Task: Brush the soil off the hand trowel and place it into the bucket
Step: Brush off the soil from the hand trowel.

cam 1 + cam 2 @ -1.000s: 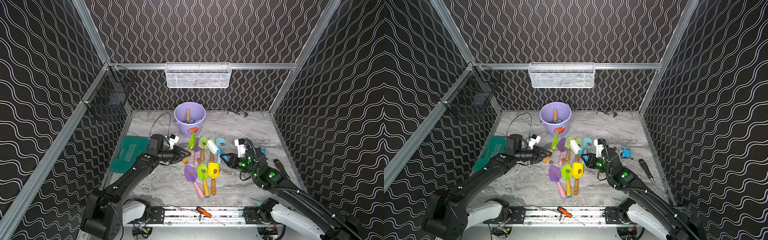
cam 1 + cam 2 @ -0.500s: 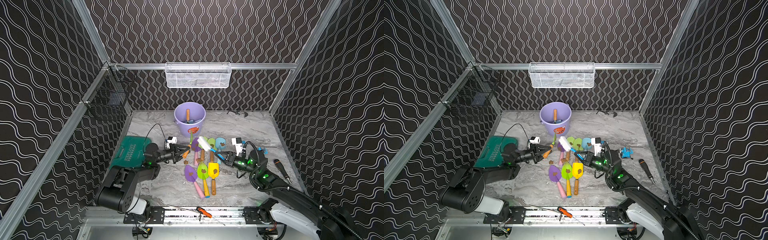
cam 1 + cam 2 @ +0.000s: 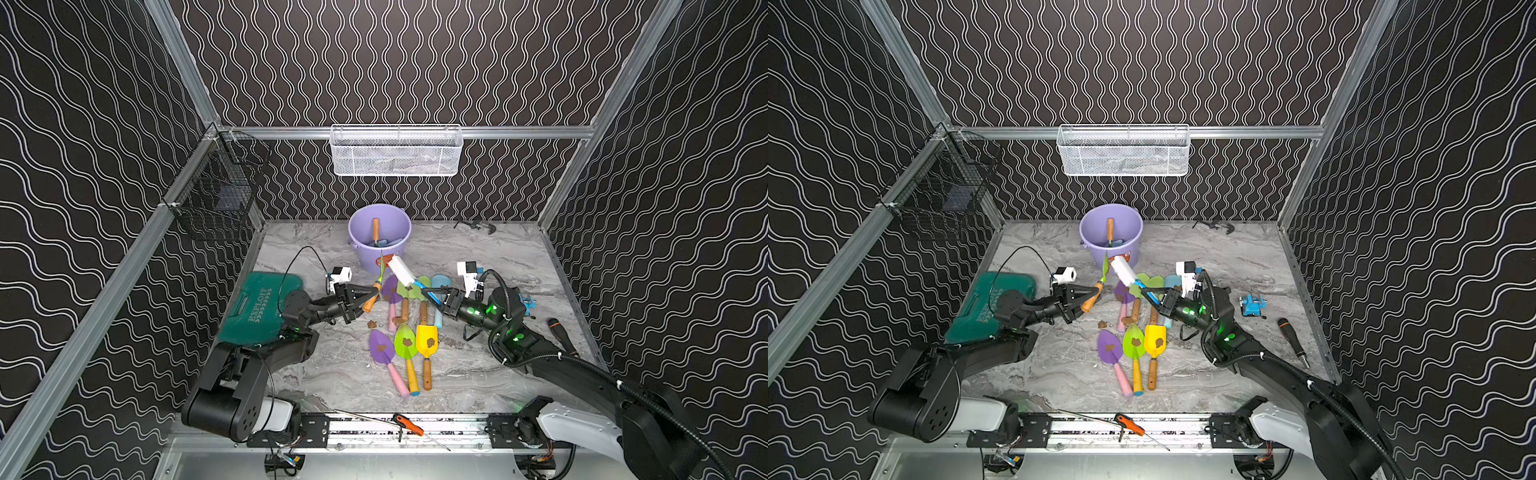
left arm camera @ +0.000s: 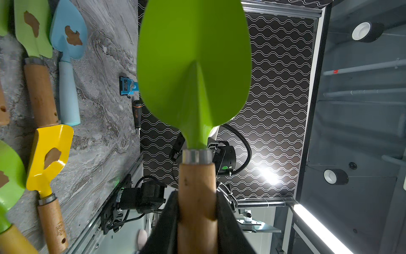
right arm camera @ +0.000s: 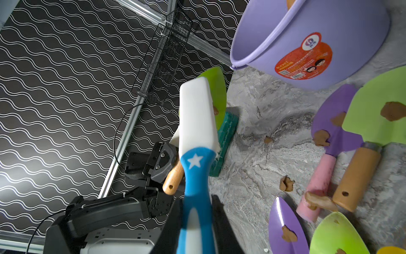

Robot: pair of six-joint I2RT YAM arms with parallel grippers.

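My left gripper (image 3: 365,296) (image 4: 196,211) is shut on the wooden handle of a green hand trowel (image 3: 381,271) (image 4: 194,66), whose blade stands upright and edge-on in front of the lavender bucket (image 3: 380,249) (image 3: 1096,232) (image 5: 307,44). My right gripper (image 3: 436,301) (image 5: 195,220) is shut on a blue-and-white brush (image 3: 401,270) (image 5: 197,123), with its white head against the trowel's blade. A brown bit of soil (image 5: 215,110) shows on the blade beside the brush head. Loose soil clumps (image 3: 371,323) (image 5: 286,183) lie on the table below. The bucket holds another wooden-handled tool.
Several soiled trowels lie between the arms, among them purple (image 3: 382,347), green (image 3: 405,343) and yellow (image 3: 428,338). A green tool case (image 3: 259,307) sits at the left, a blue clamp (image 3: 525,301) and a screwdriver (image 3: 561,332) at the right. A white mesh basket (image 3: 395,151) hangs on the back wall.
The left arm has folded back and lifted the trowel upright in front of the bucket. The right gripper has carried the brush up and leftward onto the blade.
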